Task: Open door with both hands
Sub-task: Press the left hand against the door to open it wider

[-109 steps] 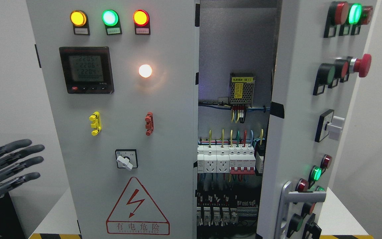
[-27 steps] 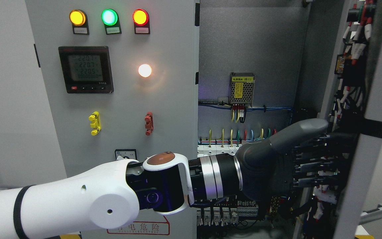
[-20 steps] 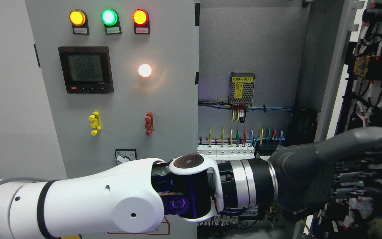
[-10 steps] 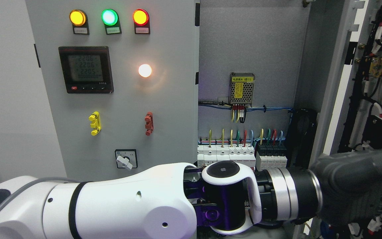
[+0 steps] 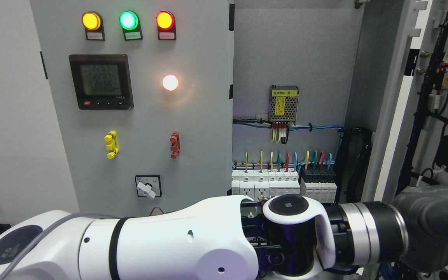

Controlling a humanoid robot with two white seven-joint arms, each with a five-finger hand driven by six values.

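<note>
One hand (image 5: pixel 438 229) — against opened door (image 5: pixel 410 97).

The left arm (image 5: pixel 193 241) spans the near bottom, blocking the way to the lower cabinet. Above it the cabinet interior (image 5: pixel 290 58) is bare at the top, with breakers (image 5: pixel 282 186) and wires (image 5: pixel 286 128) lower down. The right door (image 5: pixel 441 97) stands swung wide.

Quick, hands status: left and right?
Left hand: against the opened right door, fingers cut off by the frame, cannot tell.
Right hand: not in view.
</note>
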